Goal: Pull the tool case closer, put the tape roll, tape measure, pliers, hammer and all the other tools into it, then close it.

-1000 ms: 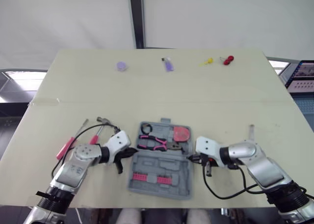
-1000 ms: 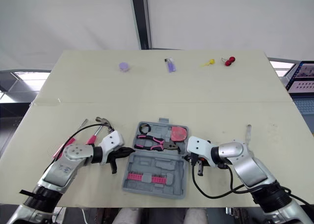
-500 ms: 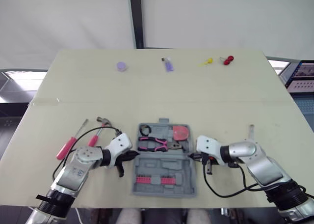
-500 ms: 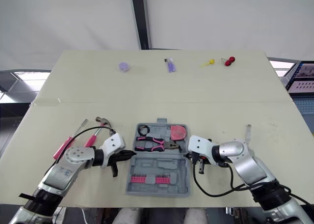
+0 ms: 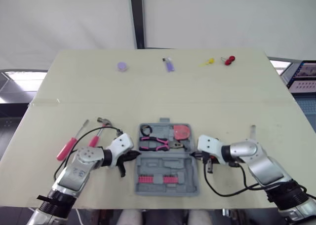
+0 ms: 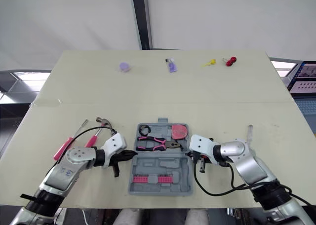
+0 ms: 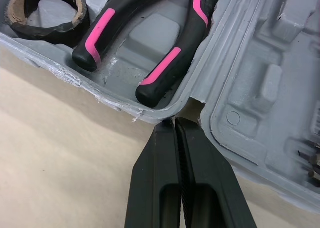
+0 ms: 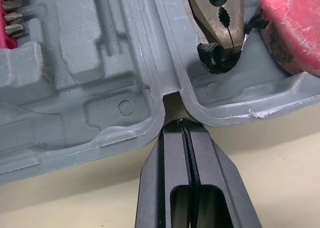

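The grey tool case (image 5: pixel 167 162) lies open near the table's front edge. Its far half holds a black tape roll (image 5: pixel 146 131), pink-handled pliers (image 5: pixel 154 144) and a pink tape measure (image 5: pixel 181 133); a pink bit strip (image 5: pixel 159 178) sits in the near half. My left gripper (image 5: pixel 134 156) is shut, its tips at the case's left hinge notch (image 7: pixel 192 107). My right gripper (image 5: pixel 195 156) is shut too, tips at the right hinge notch (image 8: pixel 171 99). A hammer (image 5: pixel 100 128) and a pink screwdriver (image 5: pixel 69 145) lie on the table left of the case.
A small metal tool (image 5: pixel 253 131) lies right of the case, beyond my right arm. Along the far edge sit a purple disc (image 5: pixel 122 66), a purple item (image 5: pixel 169 64), a yellow piece (image 5: pixel 207 62) and a red piece (image 5: pixel 229 60).
The case has turned from skewed to square with the table's front edge, its near half swinging right. Both grippers stayed at the hinge ends and shifted slightly with it.
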### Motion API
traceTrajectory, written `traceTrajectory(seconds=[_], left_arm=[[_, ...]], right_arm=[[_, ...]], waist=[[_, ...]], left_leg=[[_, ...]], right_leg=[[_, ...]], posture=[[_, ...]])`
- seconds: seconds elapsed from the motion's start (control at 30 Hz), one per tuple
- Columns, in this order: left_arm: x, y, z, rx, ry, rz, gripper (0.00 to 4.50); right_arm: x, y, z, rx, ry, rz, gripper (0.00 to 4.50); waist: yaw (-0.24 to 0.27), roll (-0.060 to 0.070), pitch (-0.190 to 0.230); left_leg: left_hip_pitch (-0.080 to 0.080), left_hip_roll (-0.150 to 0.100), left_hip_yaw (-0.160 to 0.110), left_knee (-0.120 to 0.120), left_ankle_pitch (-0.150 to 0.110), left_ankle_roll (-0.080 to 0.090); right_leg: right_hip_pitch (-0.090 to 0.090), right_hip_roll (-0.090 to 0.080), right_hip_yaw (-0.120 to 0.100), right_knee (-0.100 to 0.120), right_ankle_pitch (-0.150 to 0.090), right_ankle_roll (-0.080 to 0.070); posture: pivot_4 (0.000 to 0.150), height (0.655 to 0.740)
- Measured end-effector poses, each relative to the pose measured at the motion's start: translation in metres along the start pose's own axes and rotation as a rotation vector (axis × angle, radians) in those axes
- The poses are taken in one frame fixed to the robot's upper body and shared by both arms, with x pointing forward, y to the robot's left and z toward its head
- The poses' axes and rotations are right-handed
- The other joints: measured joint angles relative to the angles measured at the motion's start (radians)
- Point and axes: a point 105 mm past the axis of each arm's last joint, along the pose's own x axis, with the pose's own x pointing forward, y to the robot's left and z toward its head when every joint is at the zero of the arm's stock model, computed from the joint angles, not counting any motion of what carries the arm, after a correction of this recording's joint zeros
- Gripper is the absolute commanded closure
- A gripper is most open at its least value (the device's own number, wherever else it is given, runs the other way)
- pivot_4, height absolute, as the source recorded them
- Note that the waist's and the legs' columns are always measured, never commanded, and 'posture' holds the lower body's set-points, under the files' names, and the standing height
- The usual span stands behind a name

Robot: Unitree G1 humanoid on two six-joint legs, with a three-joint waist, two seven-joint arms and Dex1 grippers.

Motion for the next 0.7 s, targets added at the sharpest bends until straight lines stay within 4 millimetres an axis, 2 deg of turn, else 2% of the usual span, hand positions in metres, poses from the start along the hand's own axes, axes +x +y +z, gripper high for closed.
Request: traceTrajectory(seconds=[0.7], left_arm=[[0.0003, -0.0008, -0.0007, -0.001, 0.003, -0.003, 4.36]], right_arm=[[0.0003, 0.0024, -0.0016, 0.006, 0.003, 0.010, 4.50]], waist=[[0.000, 0.000, 0.000]], left_leg=[[0.000, 0.000, 0.000, 0.000, 0.000, 0.000]], right_leg=[[0.000, 0.000, 0.000, 0.000, 0.000, 0.000]], posture=[[0.150, 0.7400]])
